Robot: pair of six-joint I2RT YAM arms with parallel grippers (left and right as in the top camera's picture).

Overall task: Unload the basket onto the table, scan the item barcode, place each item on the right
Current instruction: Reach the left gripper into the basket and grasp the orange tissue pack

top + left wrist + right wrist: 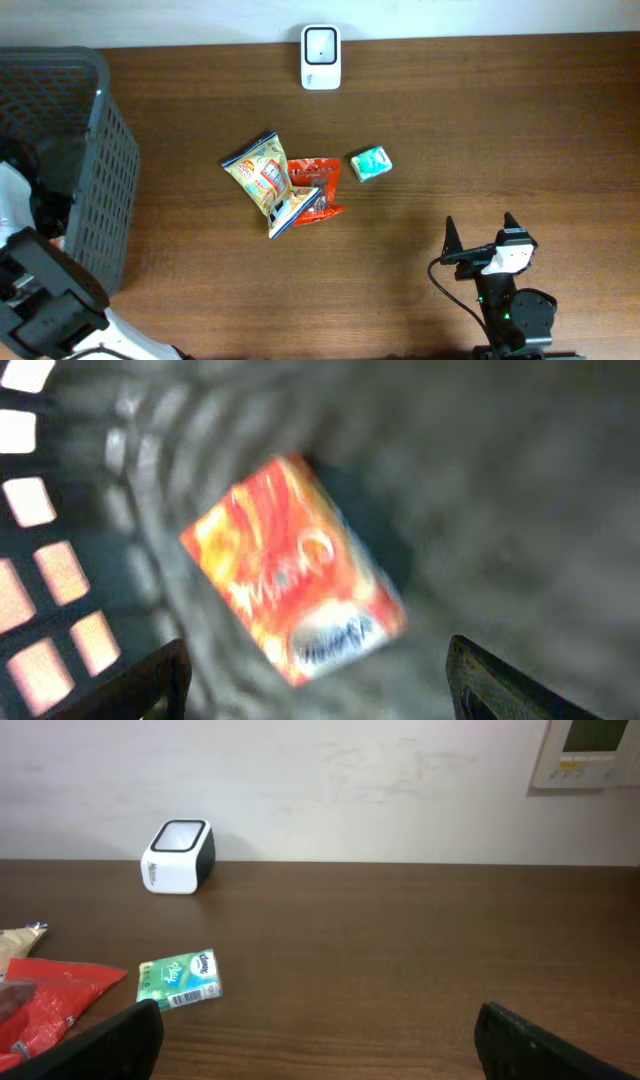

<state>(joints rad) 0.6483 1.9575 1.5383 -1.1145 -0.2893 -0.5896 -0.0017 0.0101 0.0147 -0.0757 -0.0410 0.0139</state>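
Your left gripper (315, 660) hangs open and empty inside the basket (105, 170), the orange packet (295, 565) lying just beyond its fingertips, a light, crinkly, likely slippery pouch best pinched at a sealed edge, while your right gripper (320, 1020) stands wide open, holding nothing.

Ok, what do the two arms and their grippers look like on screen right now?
The right arm is black, with a white block at the wrist, a small green light and a black cable looping beside it. The right gripper has two black pointed fingers. The left arm shows black and white segments; the left gripper has dark fingers.
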